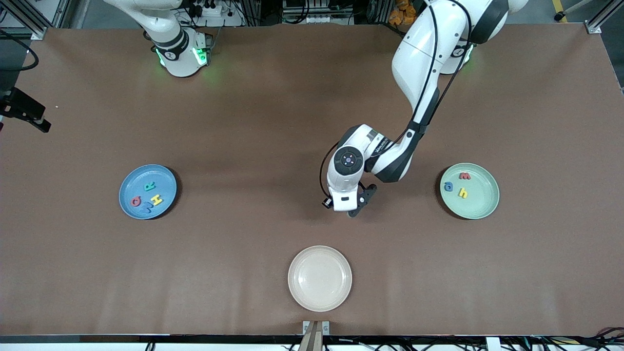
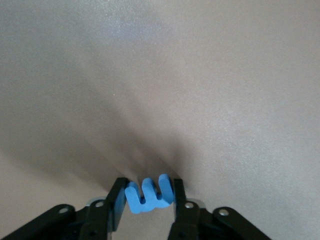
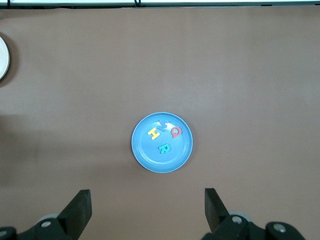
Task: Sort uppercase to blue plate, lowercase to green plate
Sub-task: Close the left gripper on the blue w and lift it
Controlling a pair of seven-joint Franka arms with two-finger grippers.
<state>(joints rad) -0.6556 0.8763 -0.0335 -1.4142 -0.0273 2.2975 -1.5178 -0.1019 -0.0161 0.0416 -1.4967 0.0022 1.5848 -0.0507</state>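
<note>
The left gripper [image 2: 147,196] sits low on the table mid-way between the plates, its jaws squeezing the blue m [image 2: 148,194] by its 2 ends. The green plate [image 1: 482,207], with 3 small letters inside, lies toward the left arm's end, so that is the way to carry it. The right gripper [image 3: 147,207] waits high over the blue plate [image 3: 145,157], jaws wide open.

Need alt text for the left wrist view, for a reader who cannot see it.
The left gripper pinches a small blue foam lowercase m between its black fingers, low over the bare brown table. Nothing else is in view.
</note>
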